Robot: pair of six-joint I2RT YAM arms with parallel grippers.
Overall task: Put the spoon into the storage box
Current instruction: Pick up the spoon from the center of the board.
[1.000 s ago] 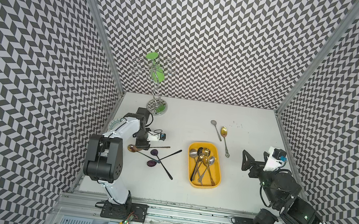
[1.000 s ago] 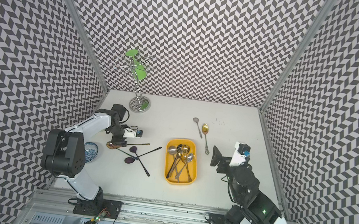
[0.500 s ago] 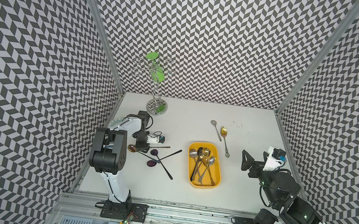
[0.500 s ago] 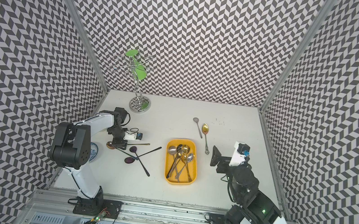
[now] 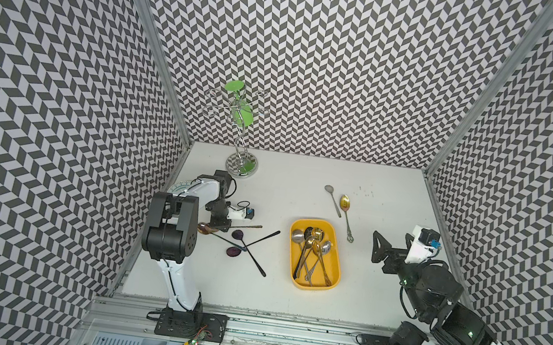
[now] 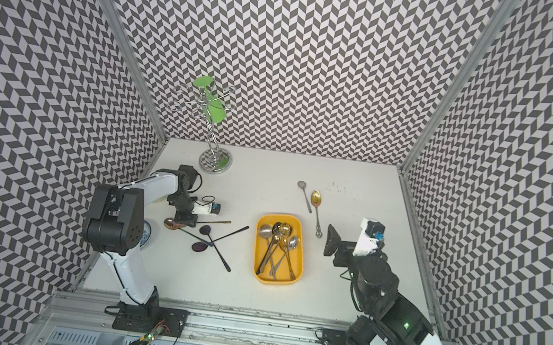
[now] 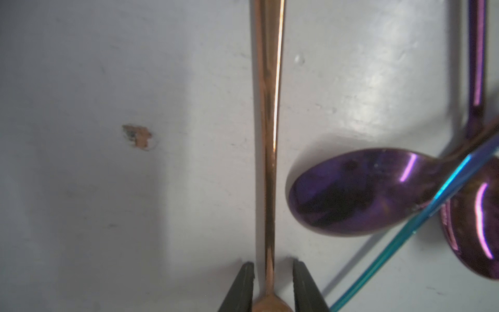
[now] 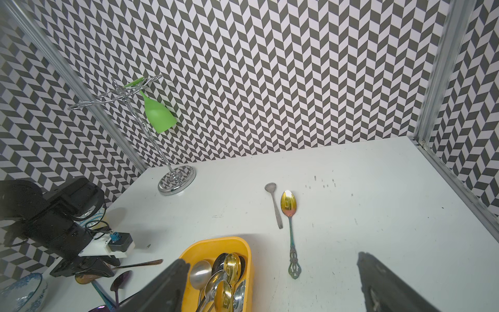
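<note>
Left gripper (image 7: 271,266) straddles copper spoon (image 7: 268,135) at neck, just ahead of bowl; jaws part-open, thin gap each side, not yet pinching; spoon flat on table (image 7: 81,189), long axis straight out from gripper; storage box (image 5: 314,222) lies beyond handle tip, roughly same heading; purple spoon (image 7: 359,191) just beside, off one jaw; right gripper (image 8: 271,259) splayed wide, empty, beyond box, well apart from spoon; pick falls to left.

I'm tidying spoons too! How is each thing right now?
Box: holds several spoons.
Copper spoon: flat on table, ungripped.
Left gripper: open, jaws astride copper spoon.
Right gripper: open, empty.
Purple spoons: crossed on table.
Gold spoon: on table, outside box.
Silver spoon: likewise.
Green glass: hanging upside down.
</note>
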